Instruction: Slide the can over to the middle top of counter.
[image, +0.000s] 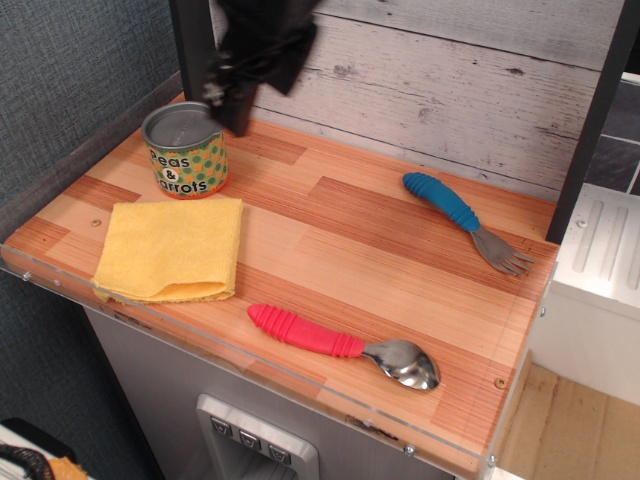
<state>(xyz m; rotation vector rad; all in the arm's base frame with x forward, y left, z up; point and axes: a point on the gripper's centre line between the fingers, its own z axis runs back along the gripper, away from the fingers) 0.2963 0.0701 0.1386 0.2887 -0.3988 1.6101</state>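
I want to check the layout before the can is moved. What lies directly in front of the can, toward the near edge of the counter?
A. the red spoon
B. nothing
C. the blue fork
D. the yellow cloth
D: the folded yellow cloth lies just in front of the can, while the blue fork and red spoon are further right.

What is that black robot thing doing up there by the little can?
The gripper hangs just above and to the right of the can, blurred, so its jaws can't be read. The can stands upright at the counter's back left corner, not held. A yellow cloth, red spoon and blue fork lie untouched.
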